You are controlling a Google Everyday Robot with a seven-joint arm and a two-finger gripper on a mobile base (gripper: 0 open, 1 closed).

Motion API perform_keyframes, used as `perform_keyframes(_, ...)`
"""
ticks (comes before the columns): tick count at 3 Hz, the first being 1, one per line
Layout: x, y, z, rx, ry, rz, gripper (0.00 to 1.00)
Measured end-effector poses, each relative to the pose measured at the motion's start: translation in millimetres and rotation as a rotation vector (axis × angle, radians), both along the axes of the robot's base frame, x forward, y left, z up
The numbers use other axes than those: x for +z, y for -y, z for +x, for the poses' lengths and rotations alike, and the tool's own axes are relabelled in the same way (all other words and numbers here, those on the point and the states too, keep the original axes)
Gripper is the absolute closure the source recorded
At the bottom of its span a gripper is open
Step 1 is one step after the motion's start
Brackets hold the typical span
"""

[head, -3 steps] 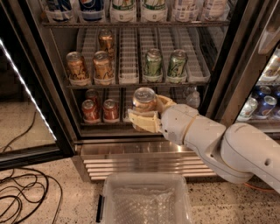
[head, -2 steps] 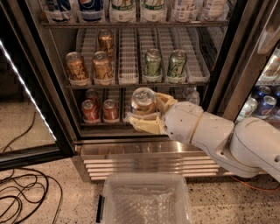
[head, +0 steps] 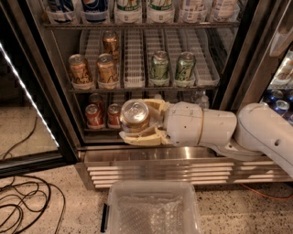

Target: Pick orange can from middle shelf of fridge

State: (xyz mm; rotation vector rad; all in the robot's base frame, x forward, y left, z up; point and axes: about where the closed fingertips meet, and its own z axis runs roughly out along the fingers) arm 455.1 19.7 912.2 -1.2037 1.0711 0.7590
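My gripper point(head: 137, 121) is shut on an orange can point(head: 135, 117) and holds it in front of the fridge point(head: 59, 114), below the middle shelf point(head: 137, 87) and just above the louvred steel base. The can's silver top with its pull tab faces the camera. One cream finger runs above the can and one below it. Three more orange cans point(head: 80, 71) stand on the left of the middle shelf. Two green-and-white cans point(head: 160, 68) stand on its right.
Red cans point(head: 94, 115) stand on the lower shelf behind the held can. Bottles point(head: 128, 9) fill the top shelf. A clear plastic bin point(head: 153, 208) sits on the floor below the arm. Black cables point(head: 23, 201) lie on the floor at left.
The gripper has drawn the orange can further out of the fridge, toward the camera and slightly left; the can now shows larger and sits in front of the lower shelf.
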Motion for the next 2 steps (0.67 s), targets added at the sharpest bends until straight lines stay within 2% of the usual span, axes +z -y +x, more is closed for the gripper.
perform_keyframes(1,4.7,-14.3,-35.2,0.191,0.011,-0.017,1.0)
perform_keyframes(2,8.5,-20.8,-69.6,0.326,-0.005,-0.044,1.0)
